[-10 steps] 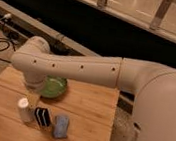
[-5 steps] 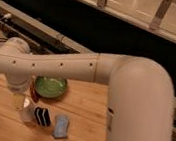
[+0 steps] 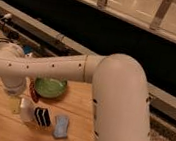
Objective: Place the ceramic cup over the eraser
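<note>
Arm's swung further toward the left edge since the earlier frame. Your gripper point(image 3: 15, 96) now hangs at lower left, just up-left of the cup point(image 3: 26, 111), and you can't tell its opening or whether it grips anything. Cup stands on the table point(image 3: 75, 108), just left of the eraser point(image 3: 42, 117), below the bowl point(image 3: 51, 86).

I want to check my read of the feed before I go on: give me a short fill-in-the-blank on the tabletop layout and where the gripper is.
1. The eraser stands ____ the ceramic cup and the blue-grey pad.
2. The bowl behind them is ____ in colour.
3. The gripper hangs on the picture-left side of the cup, above the ____ table.

Missing words: between; green; wooden.
</note>
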`<action>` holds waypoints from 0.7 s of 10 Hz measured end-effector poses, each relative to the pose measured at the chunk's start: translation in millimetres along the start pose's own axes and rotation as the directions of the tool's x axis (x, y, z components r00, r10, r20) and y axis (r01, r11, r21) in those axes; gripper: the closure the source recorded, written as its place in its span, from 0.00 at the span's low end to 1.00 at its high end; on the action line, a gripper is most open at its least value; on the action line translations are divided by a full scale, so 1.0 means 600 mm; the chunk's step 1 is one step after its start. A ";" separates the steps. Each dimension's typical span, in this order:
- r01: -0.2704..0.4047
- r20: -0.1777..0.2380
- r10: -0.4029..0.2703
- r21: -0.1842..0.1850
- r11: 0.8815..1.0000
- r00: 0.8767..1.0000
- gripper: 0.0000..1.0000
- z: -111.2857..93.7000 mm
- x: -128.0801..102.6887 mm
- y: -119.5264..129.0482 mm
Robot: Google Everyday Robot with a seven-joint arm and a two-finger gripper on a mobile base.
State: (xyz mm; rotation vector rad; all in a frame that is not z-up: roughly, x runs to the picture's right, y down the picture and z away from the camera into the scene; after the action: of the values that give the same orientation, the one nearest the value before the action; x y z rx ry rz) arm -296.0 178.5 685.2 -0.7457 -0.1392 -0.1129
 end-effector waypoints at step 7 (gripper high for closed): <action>-0.042 0.029 0.044 -0.057 0.997 0.999 0.24 0.054 0.019 0.002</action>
State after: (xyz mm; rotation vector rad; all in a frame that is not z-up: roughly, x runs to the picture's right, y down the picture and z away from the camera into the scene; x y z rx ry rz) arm -287.4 201.0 709.6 -0.8067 -0.1488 -0.0648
